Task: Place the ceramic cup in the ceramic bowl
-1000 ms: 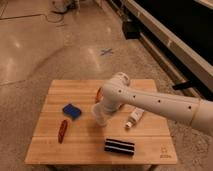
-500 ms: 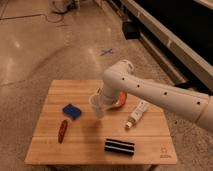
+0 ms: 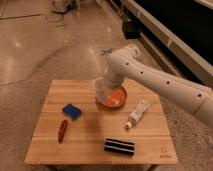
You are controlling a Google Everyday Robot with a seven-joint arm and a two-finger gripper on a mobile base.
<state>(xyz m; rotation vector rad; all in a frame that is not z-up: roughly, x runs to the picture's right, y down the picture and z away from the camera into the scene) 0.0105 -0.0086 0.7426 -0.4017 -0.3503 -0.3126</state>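
The ceramic cup [image 3: 99, 88], small, pale and without a handle, is held in my gripper [image 3: 103, 87] at the end of the white arm that reaches in from the right. The cup hangs over the left rim of the ceramic bowl [image 3: 115, 98], a shallow orange-red bowl on the far middle of the wooden table [image 3: 90, 145]. The gripper is shut on the cup. The arm's wrist hides the bowl's far left edge.
A white tube-shaped bottle [image 3: 137, 114] lies to the right of the bowl. A blue block [image 3: 72, 111] and a red-brown object [image 3: 62, 130] lie at the left. A black striped object [image 3: 120, 146] lies near the front edge. Bare floor surrounds the table.
The gripper has carried the cup up and away from the table's middle, toward the far side, to the bowl's left rim. More of the bowl shows now.
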